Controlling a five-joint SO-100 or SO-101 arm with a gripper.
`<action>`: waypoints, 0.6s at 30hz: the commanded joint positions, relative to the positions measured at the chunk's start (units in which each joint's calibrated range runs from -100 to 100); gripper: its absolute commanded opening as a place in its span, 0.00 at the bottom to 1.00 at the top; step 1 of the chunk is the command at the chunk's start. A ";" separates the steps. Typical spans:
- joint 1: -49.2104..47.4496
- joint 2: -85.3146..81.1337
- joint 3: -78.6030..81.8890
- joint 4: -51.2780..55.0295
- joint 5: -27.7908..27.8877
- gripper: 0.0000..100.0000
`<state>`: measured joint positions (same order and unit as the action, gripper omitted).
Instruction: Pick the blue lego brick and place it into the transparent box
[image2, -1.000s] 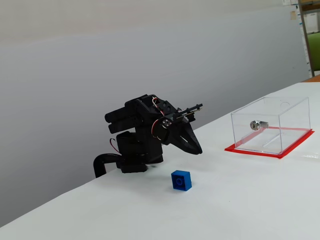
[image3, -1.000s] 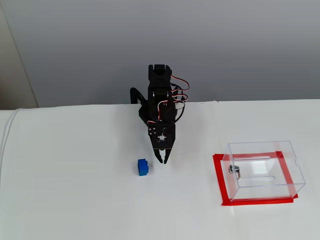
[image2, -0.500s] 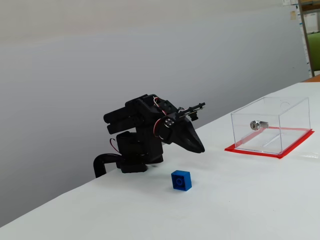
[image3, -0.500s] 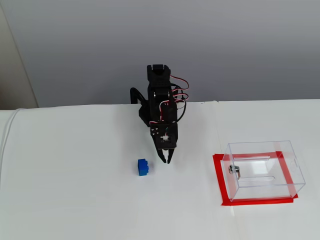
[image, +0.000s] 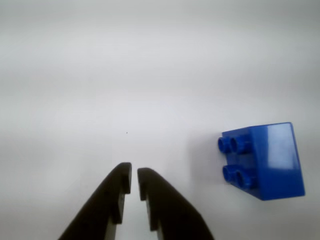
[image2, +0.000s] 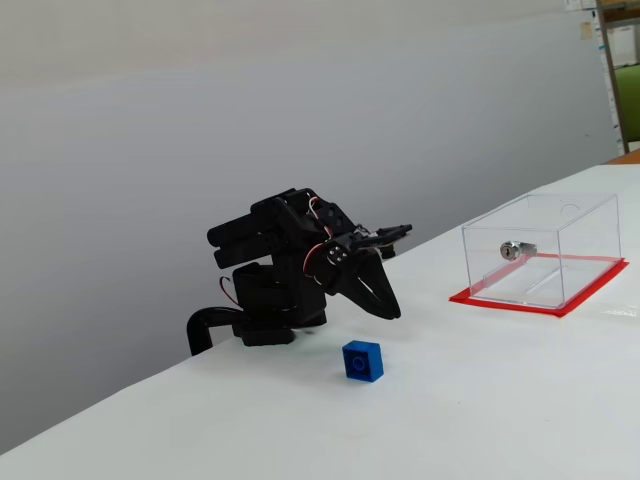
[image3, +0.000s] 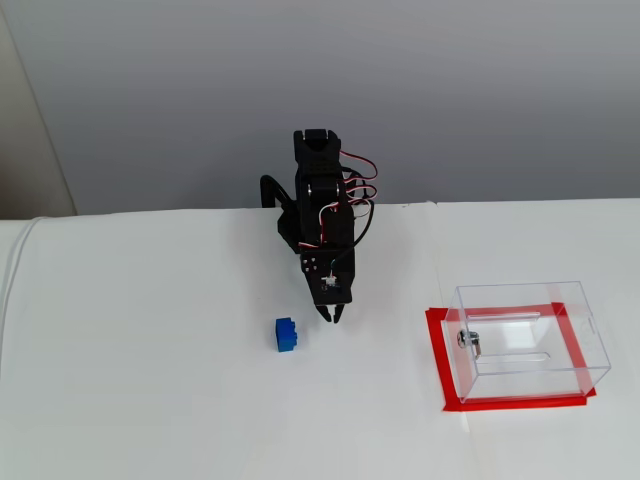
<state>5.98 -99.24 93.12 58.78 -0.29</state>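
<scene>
Here, pincer (image: 133, 181) nearly together, empty, beside blue lego brick (image: 263, 160); transparent box (image3: 527, 340) well apart

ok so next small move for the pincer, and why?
Probably open and swing toward the blue lego brick. In the wrist view the pincer is nearly shut, empty, and the brick lies off to its right, on its side.

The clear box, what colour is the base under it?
Red. The base under the clear box shows best in the fixed view from above.
</scene>
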 joint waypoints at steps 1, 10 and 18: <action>-0.47 -0.42 -2.70 0.22 0.24 0.01; 1.52 -0.42 -3.78 0.05 0.19 0.01; 3.96 -0.42 -3.88 -0.30 0.19 0.01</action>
<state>9.08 -99.24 92.59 58.78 0.00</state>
